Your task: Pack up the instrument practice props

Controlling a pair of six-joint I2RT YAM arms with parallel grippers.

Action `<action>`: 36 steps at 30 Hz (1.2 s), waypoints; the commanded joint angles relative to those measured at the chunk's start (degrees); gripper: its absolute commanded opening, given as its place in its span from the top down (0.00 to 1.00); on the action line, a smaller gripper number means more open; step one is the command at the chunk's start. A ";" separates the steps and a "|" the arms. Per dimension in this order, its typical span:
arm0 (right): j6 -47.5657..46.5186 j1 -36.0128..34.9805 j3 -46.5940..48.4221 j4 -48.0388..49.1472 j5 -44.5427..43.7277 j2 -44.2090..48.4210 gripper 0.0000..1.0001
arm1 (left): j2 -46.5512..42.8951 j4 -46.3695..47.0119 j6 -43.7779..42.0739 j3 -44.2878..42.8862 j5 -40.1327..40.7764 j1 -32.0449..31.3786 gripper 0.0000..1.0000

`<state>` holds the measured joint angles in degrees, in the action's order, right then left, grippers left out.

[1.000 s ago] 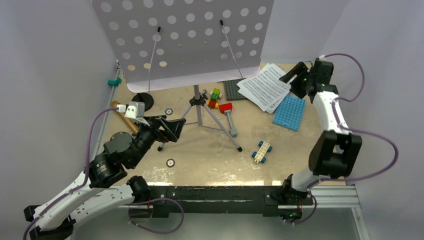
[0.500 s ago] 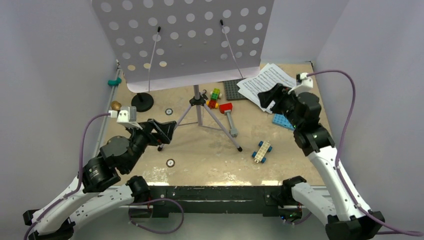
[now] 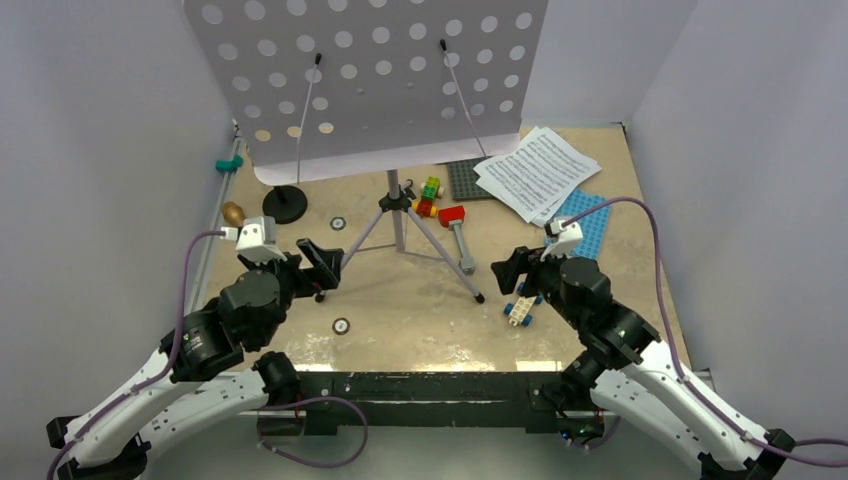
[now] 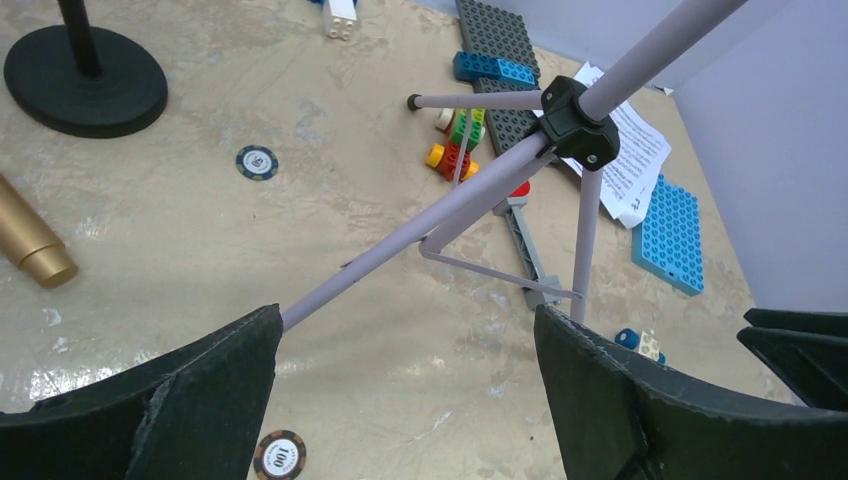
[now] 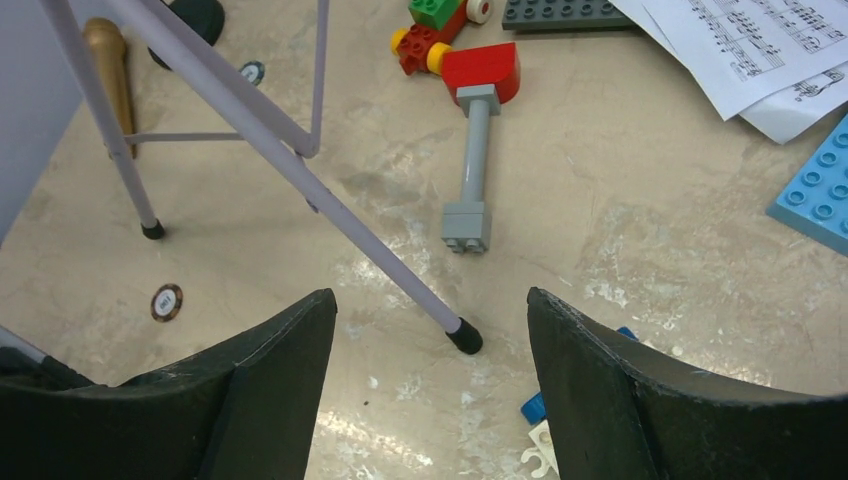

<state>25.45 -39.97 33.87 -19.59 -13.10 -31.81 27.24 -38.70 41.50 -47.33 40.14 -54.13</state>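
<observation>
The lilac perforated music stand (image 3: pixel 380 80) stands at the back, and its tripod legs (image 3: pixel 395 203) spread over the middle of the table. White sheet-music pages (image 3: pixel 535 170) lie at the back right. The gold-brown microphone (image 3: pixel 232 212) lies by the left wall, beside the black round-based mic stand (image 3: pixel 285 203). My left gripper (image 3: pixel 325 262) is open and empty at the near left tripod leg (image 4: pixel 420 225), which runs beyond its fingers (image 4: pixel 408 330). My right gripper (image 3: pixel 510 272) is open and empty, just short of the right leg's black foot (image 5: pixel 465 338).
A red-headed grey hammer (image 3: pixel 458 235), coloured bricks (image 3: pixel 428 195), a grey baseplate (image 3: pixel 465 180), a blue baseplate (image 3: pixel 590 215) and a wheeled brick car (image 3: pixel 523 300) lie around the tripod. Poker chips (image 3: pixel 341 325) lie on the table. Walls close in on three sides.
My right arm has swung from the back right by the sheet music down to the near middle right, by the tripod's right foot. My left gripper has drawn back slightly to the left.
</observation>
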 commanded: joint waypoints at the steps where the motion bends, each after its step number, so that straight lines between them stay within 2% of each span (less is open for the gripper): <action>1: -3.20 -0.75 -0.78 2.74 -2.07 -1.06 0.26 | 0.03 -2.77 4.37 0.22 3.38 -0.06 0.00; 4: -3.77 -0.74 -2.07 7.22 0.85 -3.19 0.26 | 0.94 -1.84 4.39 0.93 2.91 -0.07 0.00; 7: -2.64 -0.75 -2.74 11.65 4.91 -5.18 0.26 | 1.93 8.23 -3.24 3.81 -1.71 -0.10 0.00; 10: -2.33 -0.75 -2.17 13.69 8.30 -7.84 0.28 | 2.33 28.71 -16.01 10.25 -7.87 -0.10 0.00; 14: -2.36 -0.75 -0.93 12.08 9.28 -8.94 0.29 | 4.46 63.53 -31.67 20.80 -16.44 -0.13 0.02; 16: -2.40 -0.78 -1.04 11.76 9.19 -8.29 0.30 | 7.37 73.74 -37.59 23.05 -19.72 -0.10 0.04; 20: -2.45 -0.75 -1.28 11.92 9.06 -7.22 0.30 | 14.26 88.16 -48.99 22.84 -23.93 -0.19 0.07; 28: -2.56 -0.75 -1.11 11.36 9.61 -7.83 0.30 | 28.18 106.08 -61.70 18.80 -21.27 -0.10 0.13; 33: -1.97 -0.71 -1.29 11.89 10.50 -8.65 0.30 | 39.17 119.63 -66.65 15.30 -15.48 0.05 0.22; 36: -1.11 -0.73 -0.27 10.60 10.47 -9.53 0.30 | 43.23 121.95 -66.23 12.40 -14.85 0.33 0.29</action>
<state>23.40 -40.49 31.38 -10.59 -3.40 -40.40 66.74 70.74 -21.28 -30.17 22.68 -54.11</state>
